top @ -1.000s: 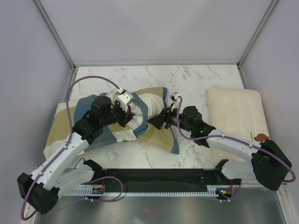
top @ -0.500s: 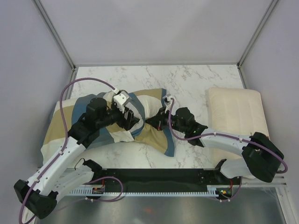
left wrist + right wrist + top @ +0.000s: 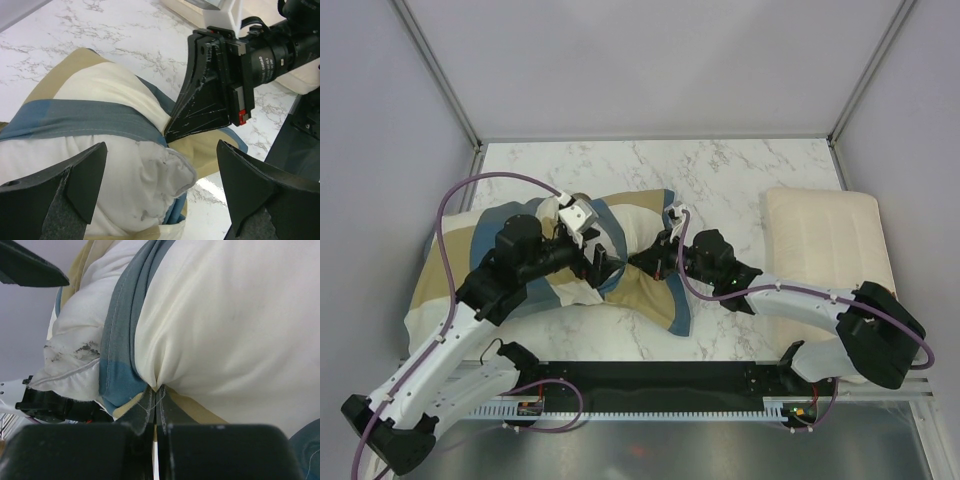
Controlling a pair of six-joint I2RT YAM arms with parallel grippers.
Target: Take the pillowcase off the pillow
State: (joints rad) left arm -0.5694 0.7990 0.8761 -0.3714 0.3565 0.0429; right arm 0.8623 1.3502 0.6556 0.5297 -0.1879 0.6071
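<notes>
The pillowcase [image 3: 660, 297], in steel blue, tan and cream blocks, lies bunched on the left half of the marble table. A white corner of the pillow [image 3: 137, 182] bulges out of its mouth. My left gripper [image 3: 602, 263] is open. Its fingers [image 3: 75, 182] stand wide on either side of that pillow corner [image 3: 70, 367] without touching it. My right gripper [image 3: 639, 264] faces it from the right and is shut on the pillowcase edge [image 3: 156, 392], beside the blue band. In the left wrist view the right gripper [image 3: 172, 132] pinches the fabric just behind the pillow corner.
A flatter cream pillow [image 3: 825, 250] with a small brown print lies at the table's right edge. Grey walls with metal posts close in the back and sides. A black rail [image 3: 650, 385] runs along the near edge between the arm bases.
My left gripper has opened, let go of the bundle and risen slightly. My right gripper has moved in leftward and shut on the pillowcase edge.
</notes>
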